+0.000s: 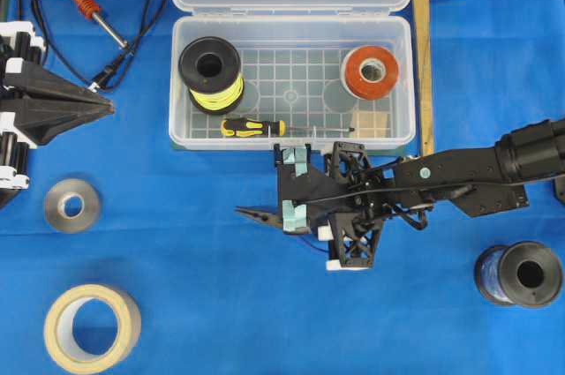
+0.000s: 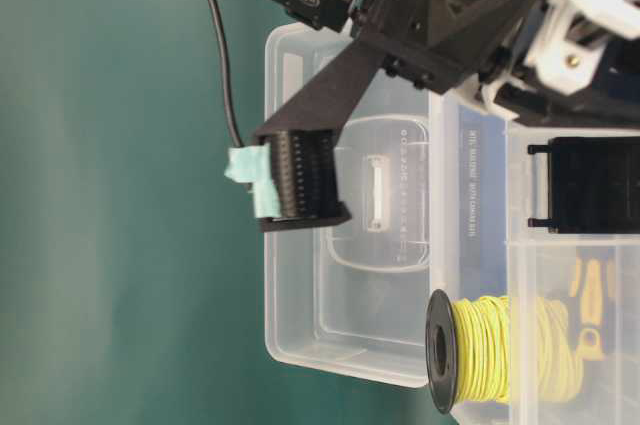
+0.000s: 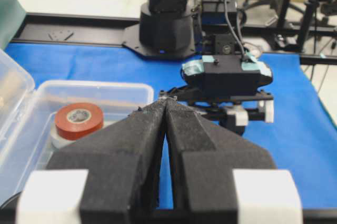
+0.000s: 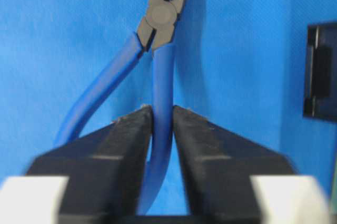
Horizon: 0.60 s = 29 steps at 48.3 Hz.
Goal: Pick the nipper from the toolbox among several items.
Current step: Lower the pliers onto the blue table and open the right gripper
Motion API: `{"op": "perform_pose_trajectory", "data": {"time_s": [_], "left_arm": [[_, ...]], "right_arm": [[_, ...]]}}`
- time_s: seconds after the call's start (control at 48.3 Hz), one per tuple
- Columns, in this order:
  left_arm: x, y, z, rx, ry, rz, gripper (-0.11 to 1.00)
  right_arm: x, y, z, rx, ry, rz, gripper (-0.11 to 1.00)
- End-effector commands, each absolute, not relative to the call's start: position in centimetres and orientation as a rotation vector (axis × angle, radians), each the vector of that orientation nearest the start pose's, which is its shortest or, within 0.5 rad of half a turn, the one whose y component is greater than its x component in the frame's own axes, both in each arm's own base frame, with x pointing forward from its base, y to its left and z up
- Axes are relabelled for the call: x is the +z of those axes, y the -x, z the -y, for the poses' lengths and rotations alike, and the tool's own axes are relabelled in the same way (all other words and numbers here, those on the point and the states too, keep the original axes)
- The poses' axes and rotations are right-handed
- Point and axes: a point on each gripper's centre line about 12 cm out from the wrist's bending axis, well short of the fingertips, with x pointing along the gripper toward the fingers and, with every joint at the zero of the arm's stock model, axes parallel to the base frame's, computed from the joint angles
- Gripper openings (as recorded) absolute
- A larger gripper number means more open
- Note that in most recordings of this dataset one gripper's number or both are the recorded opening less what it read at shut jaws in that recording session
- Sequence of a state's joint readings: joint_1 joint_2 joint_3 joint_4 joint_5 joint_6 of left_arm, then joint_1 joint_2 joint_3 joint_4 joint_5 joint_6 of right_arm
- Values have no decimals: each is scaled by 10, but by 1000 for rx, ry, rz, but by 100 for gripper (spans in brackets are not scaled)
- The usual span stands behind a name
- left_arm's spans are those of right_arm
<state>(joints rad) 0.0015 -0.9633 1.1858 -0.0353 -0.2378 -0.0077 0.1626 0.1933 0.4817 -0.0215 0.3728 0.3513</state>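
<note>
- The nipper [image 4: 158, 50] is being held by the right pincer [image 4: 162, 124], whose pads are clamped on one of the two blue handles; the other handle is curving free to one side.
- In the overhead view the nipper [image 1: 256, 213] is being carried outside the toolbox [image 1: 291, 138], just beyond its front wall, over the blue table [image 1: 194, 287], with only the dark pointed tip showing past the right pincer [image 1: 296, 190].
- The toolbox is standing with its clear lid folded back.
- Inside the toolbox, the black spool of yellow wire [image 1: 212, 75] is lying at one end and the orange-red tape roll [image 1: 370, 72] at the opposite end.
- The black-and-yellow screwdriver [image 1: 252, 128] is lying along the front wall of the toolbox, and the small wooden block [image 1: 372, 123] is sitting in the corner below the tape roll.
- The left pincer [image 3: 166, 124] is being kept with its pads pressed together on nothing, well apart from the toolbox.
- A soldering iron [image 1: 84, 3] is lying beyond the spool end of the toolbox.
</note>
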Motion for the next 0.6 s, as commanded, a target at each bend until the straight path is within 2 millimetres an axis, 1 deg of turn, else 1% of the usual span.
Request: {"op": "perform_pose_trajectory", "data": {"time_s": [0.0, 0.041, 0.062, 0.104, 0.145, 0.186, 0.207, 0.29, 0.373, 0.455, 0.58], "left_arm": [[286, -200, -1, 10, 45, 23, 0], [286, -200, -1, 10, 45, 23, 0], [286, -200, -1, 10, 45, 23, 0], [286, -200, -1, 10, 45, 23, 0], [285, -200, -1, 10, 45, 22, 0], [285, -200, -1, 10, 45, 22, 0], [285, -200, -1, 10, 45, 20, 0], [285, -200, -1, 10, 47, 22, 0], [285, -200, -1, 10, 47, 22, 0], [285, -200, -1, 10, 48, 22, 0], [285, -200, -1, 10, 48, 22, 0]], "right_arm": [[139, -408, -61, -38, -216, -1027, 40], [147, -407, -60, -35, -205, -1020, 52], [154, -406, -58, -36, -198, -1011, 60], [164, -403, -56, -35, -188, -999, 71], [176, -400, -55, -34, -176, -982, 80], [190, -396, -52, -35, -163, -963, 85], [198, -393, -51, -35, -155, -951, 85], [234, -379, -44, -40, -121, -895, 80], [262, -362, -37, -49, -87, -834, 80], [279, -343, -29, -58, -66, -780, 80], [293, -306, -18, -65, -71, -688, 80]]}}
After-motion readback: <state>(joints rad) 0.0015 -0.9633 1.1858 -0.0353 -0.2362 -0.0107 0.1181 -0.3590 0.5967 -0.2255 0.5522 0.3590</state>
